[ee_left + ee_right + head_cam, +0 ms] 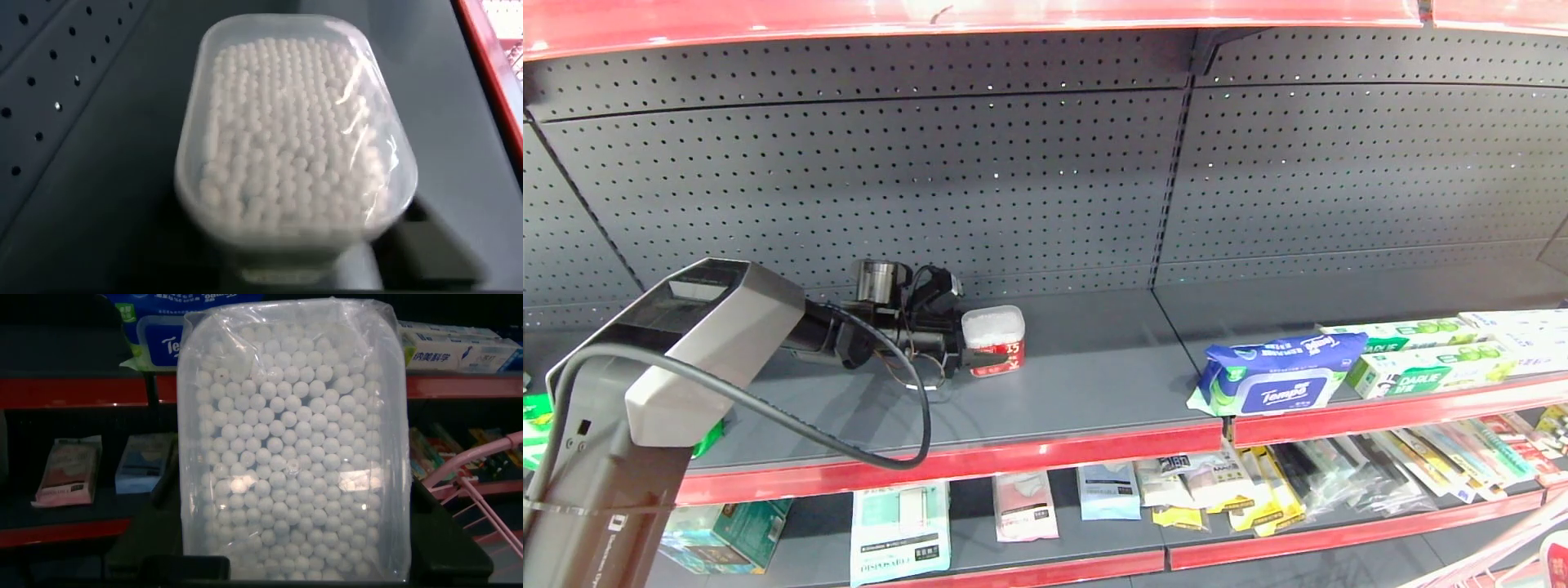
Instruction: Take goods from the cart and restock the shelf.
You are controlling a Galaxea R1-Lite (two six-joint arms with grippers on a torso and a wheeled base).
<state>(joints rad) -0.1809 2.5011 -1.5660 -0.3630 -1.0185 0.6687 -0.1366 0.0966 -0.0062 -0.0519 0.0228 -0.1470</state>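
Two clear rounded swab tubs — left tool [988, 358] pinches shelf tub [994, 327], right tool [294, 518] pinches second tub [292, 433].

Clear plastic swab tub [993, 339]: white tips, red label band. Second clear swab tub [294, 441]: white dots, densely packed. Perforated metal back panel [931, 163] dark grey, hole-dotted. Shelf edge strip [1029, 453] red. Soft wipes pack [1274, 380] blue-white. Toothpaste cartons [1429, 367] green-white.

Left pincer [983, 357] clamping swab box [994, 327], arm outstretched, right pincer [294, 531] clamping another
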